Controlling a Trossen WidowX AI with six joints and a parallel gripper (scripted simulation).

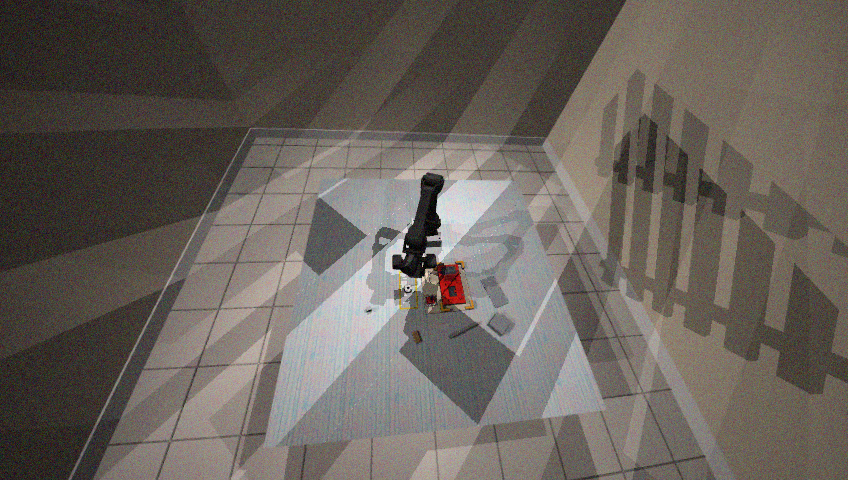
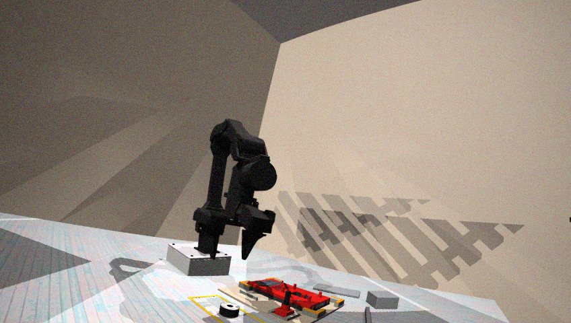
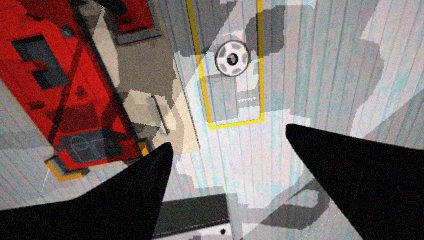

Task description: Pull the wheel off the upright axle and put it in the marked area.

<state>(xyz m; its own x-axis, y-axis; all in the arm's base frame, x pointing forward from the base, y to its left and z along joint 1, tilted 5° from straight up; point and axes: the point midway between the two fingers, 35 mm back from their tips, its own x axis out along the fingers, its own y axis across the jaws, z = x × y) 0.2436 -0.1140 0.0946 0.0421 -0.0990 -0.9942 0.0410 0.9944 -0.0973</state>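
Note:
The wheel (image 3: 231, 58) (image 2: 229, 309) (image 1: 408, 289), black with a pale hub, lies flat on the table inside the yellow marked rectangle (image 3: 235, 124) (image 2: 204, 297). My gripper (image 3: 227, 138) (image 2: 246, 249) is open and empty. It hangs well above the table, near the rectangle's end toward the arm's base, with nothing between the fingers and nothing touching them. The upright axle (image 2: 287, 301) stands bare on its red base beside the rectangle. In the wrist view its red base (image 3: 134, 16) shows at the top edge.
A red board (image 3: 55, 85) (image 2: 304, 298) (image 1: 451, 284) on a tan plate lies beside the rectangle. Grey blocks (image 2: 382, 299) (image 1: 500, 322) and a flat grey slab (image 2: 335, 290) lie beyond it. A small brown block (image 1: 417, 336) lies in front. The arm's pale base (image 2: 188, 262) stands behind.

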